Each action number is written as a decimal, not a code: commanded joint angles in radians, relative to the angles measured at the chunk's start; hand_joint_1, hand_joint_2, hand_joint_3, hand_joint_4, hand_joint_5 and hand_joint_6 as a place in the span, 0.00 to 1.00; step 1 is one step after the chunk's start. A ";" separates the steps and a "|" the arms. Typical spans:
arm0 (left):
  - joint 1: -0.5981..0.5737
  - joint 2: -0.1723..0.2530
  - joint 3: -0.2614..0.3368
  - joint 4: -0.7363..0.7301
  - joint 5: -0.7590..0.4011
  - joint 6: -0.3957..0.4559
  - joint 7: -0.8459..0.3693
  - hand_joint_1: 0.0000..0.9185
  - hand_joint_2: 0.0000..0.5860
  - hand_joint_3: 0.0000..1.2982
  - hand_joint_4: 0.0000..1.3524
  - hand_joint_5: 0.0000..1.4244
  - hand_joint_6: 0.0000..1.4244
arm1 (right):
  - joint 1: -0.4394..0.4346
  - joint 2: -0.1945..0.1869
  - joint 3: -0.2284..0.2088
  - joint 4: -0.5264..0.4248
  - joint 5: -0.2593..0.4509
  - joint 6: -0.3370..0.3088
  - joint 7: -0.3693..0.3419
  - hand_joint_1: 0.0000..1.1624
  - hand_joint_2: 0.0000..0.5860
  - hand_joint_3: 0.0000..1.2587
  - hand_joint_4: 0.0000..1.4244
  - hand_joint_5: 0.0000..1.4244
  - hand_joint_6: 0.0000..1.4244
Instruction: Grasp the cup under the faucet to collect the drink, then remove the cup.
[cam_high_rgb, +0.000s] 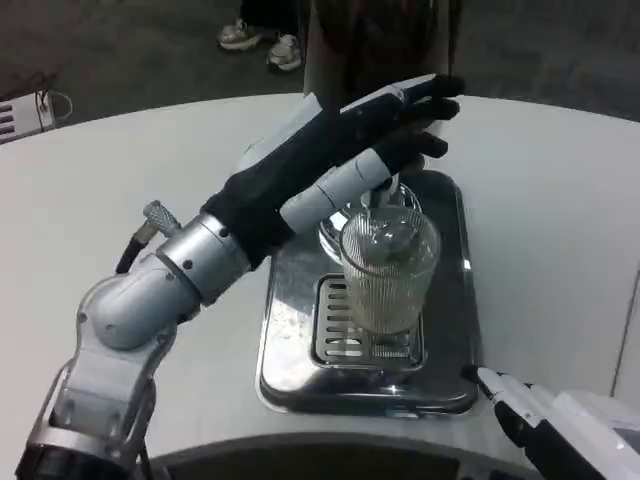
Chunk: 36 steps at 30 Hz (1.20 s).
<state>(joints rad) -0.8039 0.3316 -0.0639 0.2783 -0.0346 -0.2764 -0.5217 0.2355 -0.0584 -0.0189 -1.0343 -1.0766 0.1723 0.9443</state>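
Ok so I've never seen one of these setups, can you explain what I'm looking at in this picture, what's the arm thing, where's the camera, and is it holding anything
This is a humanoid robot at a white table, and the picture comes from a camera on its head or chest, looking down. The silver arm on the picture's left is its own left arm, ending in a left hand with black and white fingers. That hand is stretched out above a clear ribbed cup, up near the drink dispenser at the back; whether it touches the dispenser I cannot tell, and it does not hold the cup. The cup stands on the grille of a shiny metal drip tray. At the bottom right corner you see part of the right hand, low by the tray's corner; its fingers are open. A person's shoes show on the floor beyond the table.
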 joint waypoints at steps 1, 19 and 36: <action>-0.008 0.046 -0.047 0.019 0.085 -0.057 -0.025 0.00 0.11 0.12 0.09 0.17 0.19 | -0.006 -0.012 0.008 -0.013 0.007 0.013 -0.003 0.42 0.87 0.01 0.00 0.00 0.00; -0.086 0.111 -0.163 0.175 0.224 -0.250 -0.050 0.00 0.13 0.12 0.08 0.14 0.16 | 0.000 0.001 0.010 -0.013 -0.004 0.028 -0.012 0.42 0.87 0.01 0.00 0.00 0.00; -0.068 0.132 -0.165 0.158 0.237 -0.272 -0.042 0.00 0.12 0.13 0.08 0.13 0.17 | -0.004 0.068 -0.152 0.154 0.467 0.109 -0.363 0.58 0.44 0.00 0.00 0.05 0.04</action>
<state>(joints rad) -0.9158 0.4518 -0.1901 0.4247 0.1624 -0.5652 -0.5232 0.2411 0.0229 -0.1606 -0.9341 -0.6740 0.2889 0.6523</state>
